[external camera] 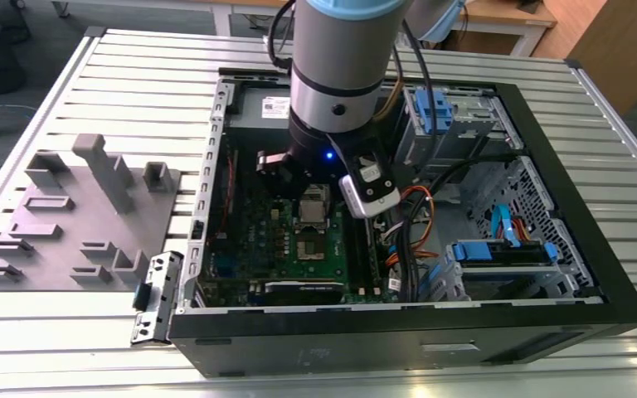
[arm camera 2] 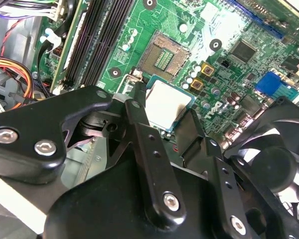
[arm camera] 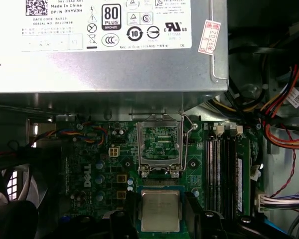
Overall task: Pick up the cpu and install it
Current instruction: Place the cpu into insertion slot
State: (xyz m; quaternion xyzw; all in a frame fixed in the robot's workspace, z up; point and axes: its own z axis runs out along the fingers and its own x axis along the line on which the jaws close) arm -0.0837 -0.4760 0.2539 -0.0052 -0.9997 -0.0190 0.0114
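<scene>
One robot arm reaches down into one open black computer case lying on a slatted metal table. The gripper hangs low over the green motherboard, near the middle of the case.

In both wrist views its two black fingers are closed narrowly on the single cpu, one finger against each of two opposite edges, with the chip's silver-grey top facing up. The cpu is just beside the one square metal-framed socket, which stands open with its contact field bare. How high the chip is above the board cannot be told.

In the first wrist view, one silver power supply lies on the far side of the socket from the cpu. One black fan shows at the board's edge in the second wrist view.

On the exterior view's left, one grey plastic tray of blocks and recesses rests on the table just beside the case. Inside the case, on the exterior view's right, are two blue drive brackets, one far and one near.
</scene>
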